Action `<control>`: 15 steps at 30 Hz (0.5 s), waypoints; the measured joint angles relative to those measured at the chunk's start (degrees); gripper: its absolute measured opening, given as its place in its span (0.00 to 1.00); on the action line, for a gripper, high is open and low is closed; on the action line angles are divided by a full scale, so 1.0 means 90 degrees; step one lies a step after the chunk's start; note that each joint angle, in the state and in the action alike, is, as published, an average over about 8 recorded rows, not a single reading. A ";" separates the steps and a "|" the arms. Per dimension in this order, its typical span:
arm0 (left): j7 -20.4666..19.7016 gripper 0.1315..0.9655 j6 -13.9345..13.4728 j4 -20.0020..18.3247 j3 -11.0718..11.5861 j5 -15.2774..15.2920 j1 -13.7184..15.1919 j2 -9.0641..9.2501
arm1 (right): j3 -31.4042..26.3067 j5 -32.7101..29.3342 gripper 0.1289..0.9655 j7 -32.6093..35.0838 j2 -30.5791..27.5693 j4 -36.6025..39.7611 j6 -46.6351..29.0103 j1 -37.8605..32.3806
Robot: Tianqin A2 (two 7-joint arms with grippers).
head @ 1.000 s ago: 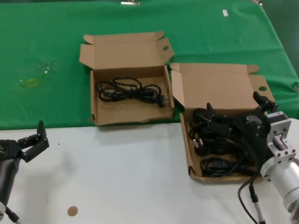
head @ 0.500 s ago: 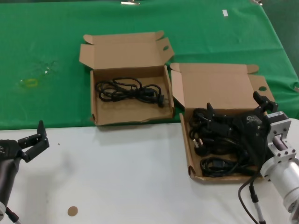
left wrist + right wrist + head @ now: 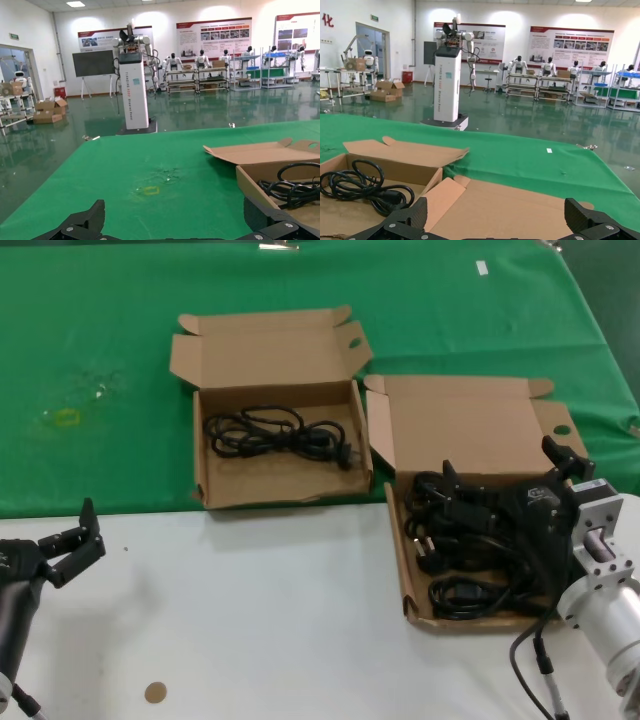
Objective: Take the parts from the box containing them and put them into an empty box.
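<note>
Glossy green floor [image 3: 60, 145], white walls [image 3: 420, 20], wall posters [image 3: 212, 37], shelving racks [image 3: 200, 80]

Even overhead ceiling light, soft faint shadows, sharp focus, glossy floor reflections.

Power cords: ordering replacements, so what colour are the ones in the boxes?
Black, plugs included; the power cords show best in the head view.

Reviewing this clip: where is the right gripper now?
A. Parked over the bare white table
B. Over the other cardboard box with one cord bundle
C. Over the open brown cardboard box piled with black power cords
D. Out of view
C: in the head view the right gripper hangs open over the brown cardboard box on the right, above its heap of black power cords, while the left gripper waits over the white table.
</note>
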State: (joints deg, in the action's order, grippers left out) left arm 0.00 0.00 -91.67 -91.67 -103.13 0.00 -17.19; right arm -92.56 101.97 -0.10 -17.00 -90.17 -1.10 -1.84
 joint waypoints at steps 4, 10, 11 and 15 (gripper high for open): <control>0.0000 1.00 0.0000 0.0000 0.0000 0.0000 0.0000 0.0000 | 0.0000 0.0000 1.00 0.0000 0.0000 0.0000 0.0000 0.0000; 0.0000 1.00 0.0000 0.0000 0.0000 0.0000 0.0000 0.0000 | 0.0000 0.0000 1.00 0.0000 0.0000 0.0000 0.0000 0.0000; 0.0000 1.00 0.0000 0.0000 0.0000 0.0000 0.0000 0.0000 | 0.0000 0.0000 1.00 0.0000 0.0000 0.0000 0.0000 0.0000; 0.0000 1.00 0.0000 0.0000 0.0000 0.0000 0.0000 0.0000 | 0.0000 0.0000 1.00 0.0000 0.0000 0.0000 0.0000 0.0000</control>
State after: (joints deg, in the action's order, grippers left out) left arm 0.00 0.00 -91.67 -91.67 -103.13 0.00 -17.19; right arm -92.56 101.97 -0.10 -17.00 -90.17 -1.10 -1.84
